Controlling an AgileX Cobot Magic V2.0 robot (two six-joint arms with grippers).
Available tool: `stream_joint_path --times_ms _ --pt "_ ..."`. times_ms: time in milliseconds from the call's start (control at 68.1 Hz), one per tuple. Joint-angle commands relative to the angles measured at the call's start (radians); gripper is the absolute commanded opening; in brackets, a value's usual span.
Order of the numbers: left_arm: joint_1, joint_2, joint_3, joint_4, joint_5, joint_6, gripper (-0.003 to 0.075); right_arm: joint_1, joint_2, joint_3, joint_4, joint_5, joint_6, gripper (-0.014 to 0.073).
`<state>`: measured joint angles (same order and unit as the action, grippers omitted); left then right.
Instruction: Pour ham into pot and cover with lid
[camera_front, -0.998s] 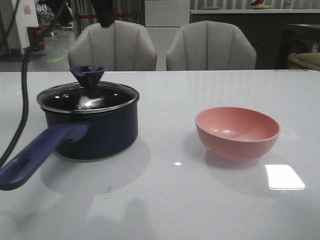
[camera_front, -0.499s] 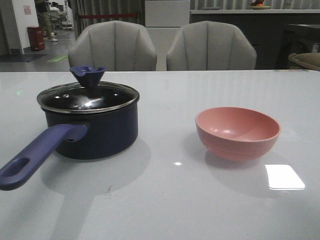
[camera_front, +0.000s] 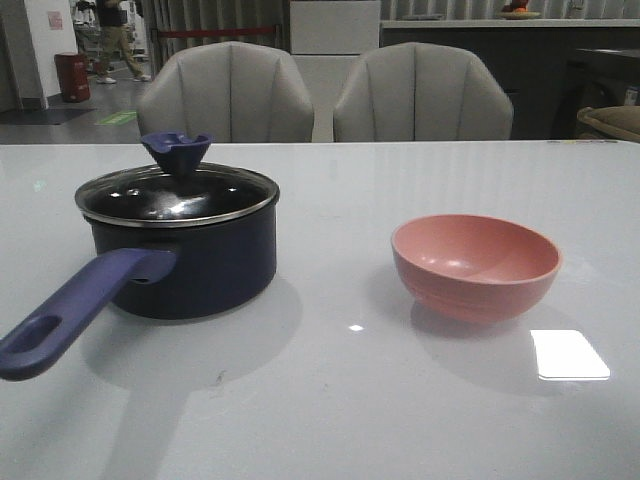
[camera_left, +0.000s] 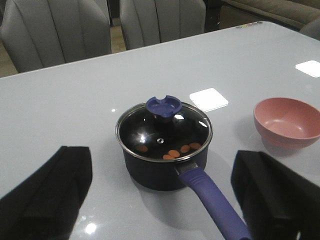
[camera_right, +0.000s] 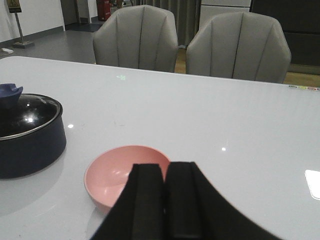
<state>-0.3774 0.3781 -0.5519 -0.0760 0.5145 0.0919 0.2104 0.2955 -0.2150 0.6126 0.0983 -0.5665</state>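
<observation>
The dark navy pot (camera_front: 185, 270) stands on the left of the white table, its purple-blue handle (camera_front: 70, 312) pointing to the near left. The glass lid (camera_front: 175, 195) with its purple-blue knob (camera_front: 176, 150) sits on the pot. In the left wrist view several orange ham pieces (camera_left: 173, 153) lie inside the pot (camera_left: 150, 172) under the lid (camera_left: 162, 127). My left gripper (camera_left: 161, 165) is open and empty, back from the pot. My right gripper (camera_right: 165, 172) is shut and empty, just before the pink bowl (camera_right: 112, 172). Neither gripper shows in the front view.
The pink bowl (camera_front: 475, 265) stands empty on the right of the table, apart from the pot. Two grey chairs (camera_front: 225, 92) (camera_front: 420, 92) stand behind the table's far edge. A bright light patch (camera_front: 568, 353) lies on the table near the bowl.
The left arm and its cable, seen at the upper left of the front view a second ago, have gone out of that view. Pot, lid and bowl have not moved.
</observation>
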Motion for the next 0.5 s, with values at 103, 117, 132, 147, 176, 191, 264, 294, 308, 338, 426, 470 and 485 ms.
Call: stream_joint_path --times_ms 103,117,132,147,176,191,264,294,308,338,426,470,485 --pt "0.002 -0.151 0.096 -0.033 -0.124 0.0 0.0341 0.002 0.009 -0.028 0.008 -0.069 -0.005 0.0127" --pt "0.002 -0.155 0.1 -0.033 -0.127 0.0 0.0312 0.002 0.009 -0.028 0.008 -0.069 -0.005 0.0127" --pt "0.002 -0.166 0.105 -0.033 -0.132 0.0 0.0281 0.002 0.009 -0.028 0.008 -0.069 -0.005 0.0127" --pt "0.002 -0.172 0.111 -0.034 -0.139 0.0 0.0251 0.002 0.009 -0.028 0.008 -0.069 -0.005 0.0127" --pt "0.002 -0.185 0.123 -0.036 -0.148 0.0 0.0188 0.002 0.009 -0.028 0.008 -0.069 -0.005 0.0127" --pt "0.002 -0.19 0.127 -0.036 -0.151 0.0 0.0158 0.002 0.009 -0.028 0.008 -0.069 -0.005 0.0127" --pt "0.002 -0.208 0.138 -0.036 -0.171 0.0 0.0125 0.002 0.009 -0.028 0.008 -0.069 -0.005 0.0127" --pt "0.002 -0.208 0.138 -0.036 -0.17 0.0 0.0134 0.002 0.009 -0.028 0.008 -0.069 -0.005 0.0127" --pt "0.002 -0.208 0.138 -0.036 -0.17 0.0 0.0134 0.002 0.009 -0.028 0.008 -0.069 -0.005 0.0127" --pt "0.002 -0.208 0.138 -0.036 -0.17 0.0 0.0134 0.002 0.009 -0.028 0.008 -0.069 -0.005 0.0127" --pt "0.002 -0.206 0.138 -0.036 -0.17 0.0 0.0134 0.002 0.009 -0.028 0.008 -0.069 -0.005 0.0127" --pt "0.002 -0.206 0.138 -0.036 -0.17 0.0 0.0134 0.002 0.009 -0.028 0.008 -0.069 -0.005 0.0127" --pt "0.002 -0.206 0.138 -0.036 -0.17 0.0 0.0134 0.002 0.009 -0.028 0.008 -0.069 -0.005 0.0127"
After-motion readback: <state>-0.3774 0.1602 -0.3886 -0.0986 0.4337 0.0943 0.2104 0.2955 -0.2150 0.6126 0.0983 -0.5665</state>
